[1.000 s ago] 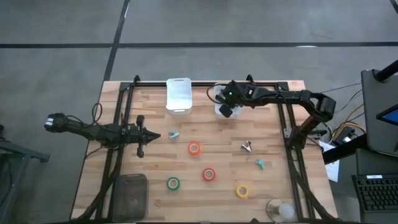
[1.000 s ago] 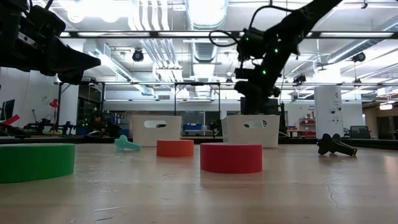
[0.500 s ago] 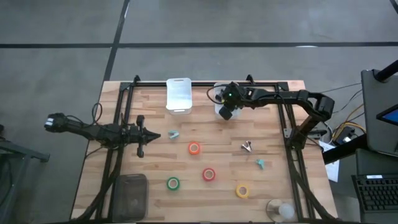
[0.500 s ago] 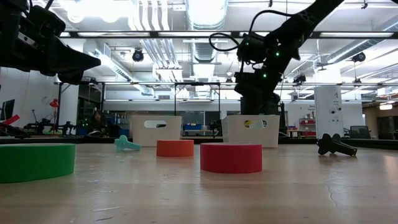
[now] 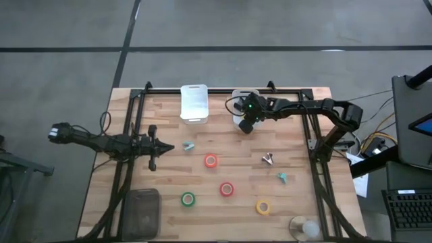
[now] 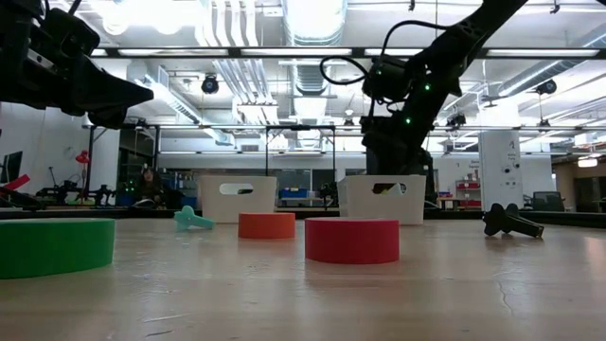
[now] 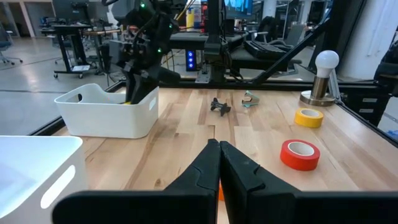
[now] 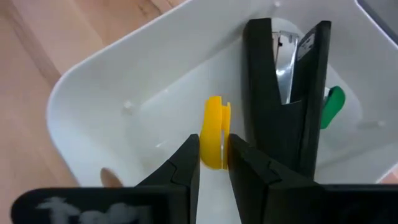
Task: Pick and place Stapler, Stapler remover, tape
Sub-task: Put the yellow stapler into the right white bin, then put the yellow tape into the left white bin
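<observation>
My right gripper reaches down into the right white bin at the table's far edge, shut on a small yellow piece. The black stapler and a small green piece lie inside that bin. My right gripper also shows through the bin's handle slot in the low view. Four tape rolls lie flat on the table: orange-red, red with green, green and yellow. My left gripper is shut and empty, held above the table's left side. My right gripper pinches the yellow piece's near edge between its two fingertips, coming from above and pointing down into the bin. The piece stands on edge between the fingers, next to the stapler. Whether it touches the bin floor I cannot tell.
A second white bin stands left of the first. Small claw tools lie on the table: teal, grey, teal. A dark container sits at the near left, and a pale round object at the near right.
My right gripper has gone down into the right white bin with the yellow piece, and now shows through the bin's handle slot in the low view.
</observation>
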